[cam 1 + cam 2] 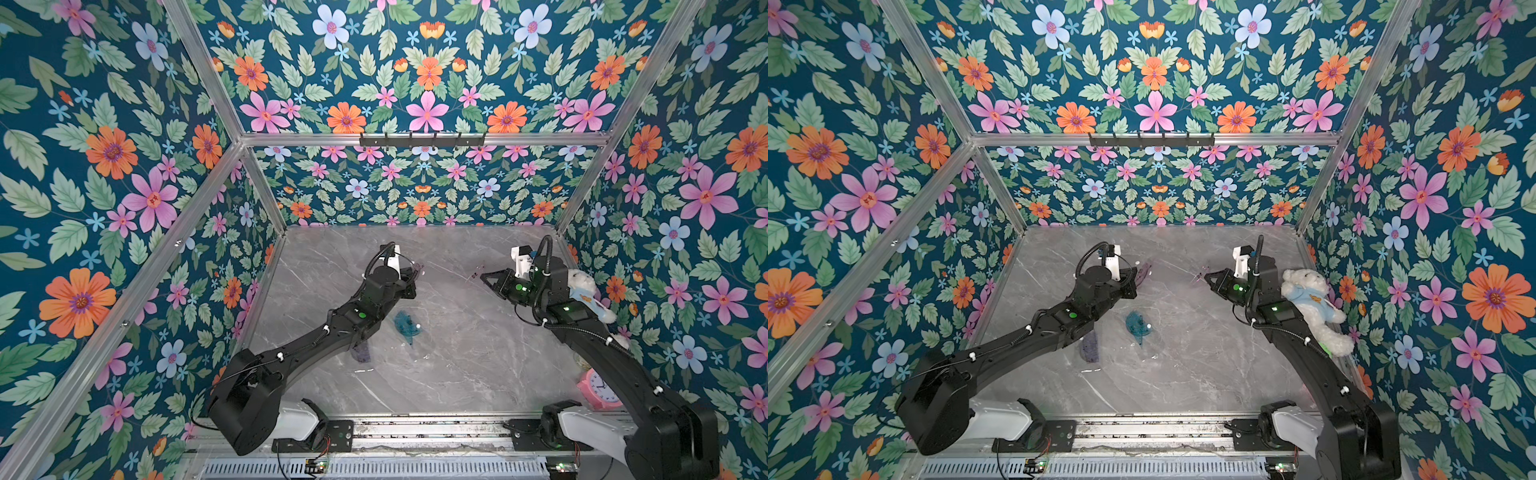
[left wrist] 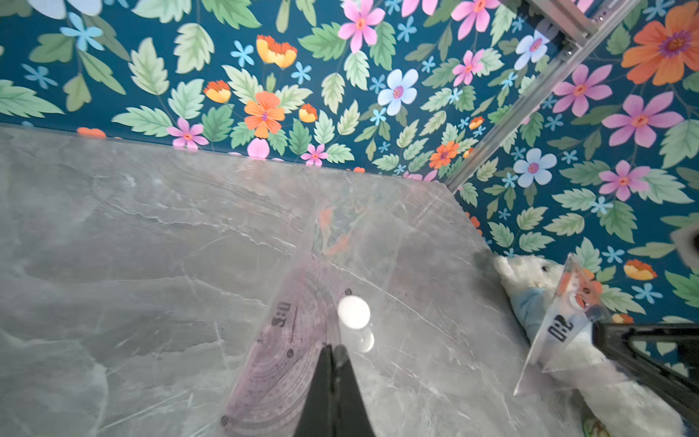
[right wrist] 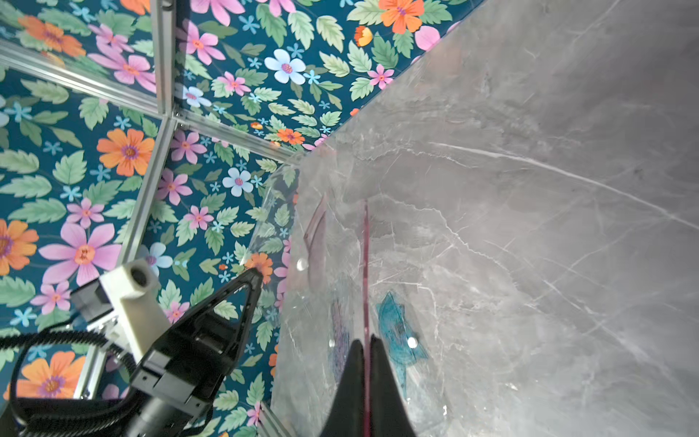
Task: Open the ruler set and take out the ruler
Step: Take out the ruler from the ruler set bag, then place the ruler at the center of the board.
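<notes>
This is a robot test booth, like a small lab. The walls (image 1: 424,83) are flower paper held up by metal bars (image 1: 291,139). A black left arm (image 1: 311,340) and right arm (image 1: 602,345) are fixed to a rail (image 1: 428,430) at the edge of a grey stone-look surface (image 1: 457,353). A teddy bear (image 1: 1308,299) and a pink clock (image 1: 598,388) sit by one wall.

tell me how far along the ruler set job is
Done: a blue protractor and a purple piece already lie on the table, so the pouch looks open. I cannot tell what the purple piece is. In hand: the right gripper is shut on a clear set square, and the left gripper is shut on the clear pouch, holding it up. Left: emptying it, since a purple protractor sits inside.
</notes>
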Action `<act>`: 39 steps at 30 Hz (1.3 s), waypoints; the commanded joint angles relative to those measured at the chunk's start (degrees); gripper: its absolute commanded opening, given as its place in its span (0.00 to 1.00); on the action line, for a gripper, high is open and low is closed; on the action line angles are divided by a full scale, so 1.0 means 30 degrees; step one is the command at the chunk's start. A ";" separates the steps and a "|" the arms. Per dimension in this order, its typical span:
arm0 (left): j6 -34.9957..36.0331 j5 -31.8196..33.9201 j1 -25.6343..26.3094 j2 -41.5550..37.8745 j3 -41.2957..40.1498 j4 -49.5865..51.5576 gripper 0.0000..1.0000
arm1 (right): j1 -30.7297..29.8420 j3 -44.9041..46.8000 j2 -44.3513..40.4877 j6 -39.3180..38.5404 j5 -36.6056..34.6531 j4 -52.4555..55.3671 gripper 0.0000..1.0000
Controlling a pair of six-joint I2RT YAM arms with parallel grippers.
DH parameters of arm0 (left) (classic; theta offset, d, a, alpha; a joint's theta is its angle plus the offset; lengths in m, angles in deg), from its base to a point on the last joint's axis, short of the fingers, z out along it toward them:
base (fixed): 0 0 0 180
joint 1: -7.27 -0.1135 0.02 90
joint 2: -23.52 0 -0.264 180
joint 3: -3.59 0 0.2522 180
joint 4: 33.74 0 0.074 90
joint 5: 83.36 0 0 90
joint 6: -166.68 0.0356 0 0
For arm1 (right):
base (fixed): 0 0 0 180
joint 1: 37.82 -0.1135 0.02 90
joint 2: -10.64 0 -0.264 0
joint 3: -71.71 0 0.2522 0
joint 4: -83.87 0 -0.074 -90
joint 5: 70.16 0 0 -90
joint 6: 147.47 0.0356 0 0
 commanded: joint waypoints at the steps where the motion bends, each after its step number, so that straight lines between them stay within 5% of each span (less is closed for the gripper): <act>1: 0.0069 -0.0827 -0.0744 -0.0487 -0.0240 -0.0602 0.00 | 0.0192 -0.0971 0.2033 0.1288 0.1127 -0.2179 0.00; 9: -0.0129 -0.2678 -0.2563 -0.1228 -0.0482 -0.0358 0.00 | 0.0145 -0.5042 1.1027 0.4685 0.2087 -0.6963 0.00; 18: 0.0619 -0.3337 -0.3238 -0.1525 0.0381 0.0985 0.00 | -0.0491 -1.2184 1.8274 0.4270 0.2090 -0.4506 0.00; 32: 0.0412 -0.2971 -0.3476 -0.2130 0.0181 0.1587 0.00 | -0.0625 -1.4622 2.1768 0.4485 0.2721 -0.3876 0.00; 39: 0.0465 -0.3103 -0.3476 -0.2041 0.0266 0.1865 0.00 | -0.0498 -1.4076 2.1472 0.3800 0.2467 -0.3264 0.37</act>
